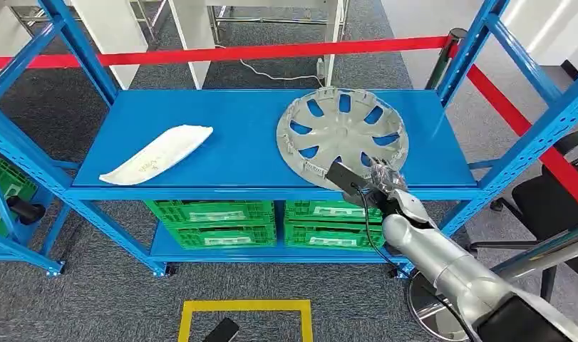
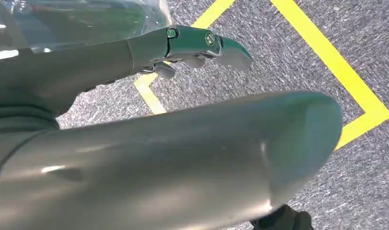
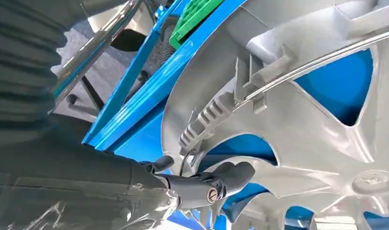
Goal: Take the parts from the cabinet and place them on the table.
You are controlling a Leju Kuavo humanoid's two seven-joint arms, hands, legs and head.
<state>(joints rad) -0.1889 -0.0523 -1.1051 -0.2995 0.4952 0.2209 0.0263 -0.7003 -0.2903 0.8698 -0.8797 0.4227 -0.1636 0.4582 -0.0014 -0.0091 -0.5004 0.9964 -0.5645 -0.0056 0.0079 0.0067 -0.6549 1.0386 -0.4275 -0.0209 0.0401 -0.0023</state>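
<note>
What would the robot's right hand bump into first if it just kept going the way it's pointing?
Most likely the round silver-grey plastic hubcap on the blue metal shelf. The right hand is at its near rim, fingers reaching under a spoke; whether they touch yet is unclear.

Right hand (image 1: 383,178) at hubcap (image 1: 342,135) rim

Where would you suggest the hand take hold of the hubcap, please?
Probably at the hubcap's near rim, coming from the shelf's front edge, where the right hand already is. It lies flat with its inner side up, and the rim overhangs that edge, so fingers can likely hook through a spoke opening.
</note>
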